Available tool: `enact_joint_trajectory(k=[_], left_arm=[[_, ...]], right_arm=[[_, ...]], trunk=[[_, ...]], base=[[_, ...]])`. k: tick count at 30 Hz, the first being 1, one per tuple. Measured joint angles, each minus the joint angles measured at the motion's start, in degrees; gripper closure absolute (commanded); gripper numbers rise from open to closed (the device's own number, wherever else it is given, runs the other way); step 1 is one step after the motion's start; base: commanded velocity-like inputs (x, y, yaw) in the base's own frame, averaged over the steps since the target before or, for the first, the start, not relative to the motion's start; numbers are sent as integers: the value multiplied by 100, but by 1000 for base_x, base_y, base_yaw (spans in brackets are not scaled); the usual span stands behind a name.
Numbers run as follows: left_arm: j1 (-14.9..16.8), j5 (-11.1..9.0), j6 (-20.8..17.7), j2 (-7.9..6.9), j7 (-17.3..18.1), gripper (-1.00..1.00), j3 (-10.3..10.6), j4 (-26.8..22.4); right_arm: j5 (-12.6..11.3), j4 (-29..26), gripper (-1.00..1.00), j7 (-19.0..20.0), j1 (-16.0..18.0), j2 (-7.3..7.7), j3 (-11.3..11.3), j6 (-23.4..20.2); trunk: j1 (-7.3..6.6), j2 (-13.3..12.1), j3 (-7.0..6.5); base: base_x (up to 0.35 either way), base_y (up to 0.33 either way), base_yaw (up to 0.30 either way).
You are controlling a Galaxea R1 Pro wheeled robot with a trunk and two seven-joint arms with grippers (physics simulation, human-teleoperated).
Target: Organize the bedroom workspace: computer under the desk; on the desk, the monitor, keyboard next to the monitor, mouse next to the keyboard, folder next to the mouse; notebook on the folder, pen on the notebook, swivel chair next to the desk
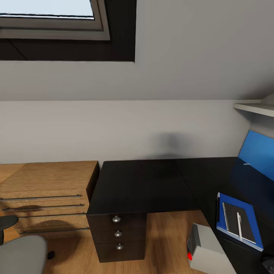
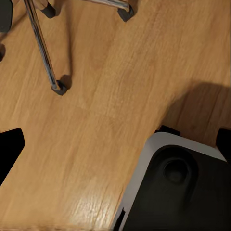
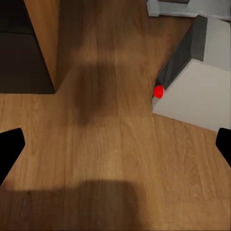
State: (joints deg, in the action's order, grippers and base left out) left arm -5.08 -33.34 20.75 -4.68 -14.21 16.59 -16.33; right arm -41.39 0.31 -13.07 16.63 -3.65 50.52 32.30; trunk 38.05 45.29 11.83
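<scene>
Claw, left (image 2: 115, 159): dark fingertips (image 2: 10, 149) at opposite edges of its wrist view, spread wide, nothing between them; it hangs over the wooden floor (image 2: 96, 125), pointing down, apparently carried idle.
Claw, right (image 3: 115, 154): likewise spread and empty, fingertips (image 3: 9, 149) well apart, aimed at bare floor near the computer (image 3: 192, 96).
Tabletop (image 1: 144, 186): black, L-shaped, running from 6 o'clock round to 3 o'clock of the head view; drawer unit beneath at 6 o'clock.
Folder (image 1: 239, 220): blue, flat on the tabletop's right wing at about 4 o'clock; judged already moved off the chair.
Notebook (image 1: 238, 222): dark, lying on the folder, stacked as the task requires.
Pen (image 1: 239, 225): white, resting on top of the notebook; the stack looks complete.
Monitor (image 1: 257, 154): blue screen on the tabletop at 3 o'clock, partly cut by the frame edge.
Computer: grey case with red light, on the floor by the desk edge at 5 o'clock; whether it sits fully under the tabletop cannot be told.
Swivel chair (image 1: 21, 253): grey seat at 7 o'clock, well apart from the desk's right wing; its metal legs and castors (image 2: 58, 89) appear in the left wrist view.
Keyboard, mouse: a dark object at the bottom right corner is too cropped to identify.
Judgement: chair positioning appears the outstanding step.
</scene>
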Motion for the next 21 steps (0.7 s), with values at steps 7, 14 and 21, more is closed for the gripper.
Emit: enact_joint_trajectory(k=[7, 14, 21], left_arm=[[-2, -163, 57, -1, 74, -100, -1, 168], [-1, -245, 141, -1, 78, -100, -3, 181], [1, -266, 154, -2, 78, -100, 4, 186]], right_arm=[[-21, 83, -100, 228, -23, 170, -4, 6], [-48, 88, -100, 239, -48, 215, -3, 10], [-220, 88, -100, 242, -95, 220, -3, 12]], trunk=[[-154, -281, -126], [-305, -563, -252], [-459, -845, -379]], base=[[-7, 0, 0], [-235, 0, 0], [-331, 0, 1]])
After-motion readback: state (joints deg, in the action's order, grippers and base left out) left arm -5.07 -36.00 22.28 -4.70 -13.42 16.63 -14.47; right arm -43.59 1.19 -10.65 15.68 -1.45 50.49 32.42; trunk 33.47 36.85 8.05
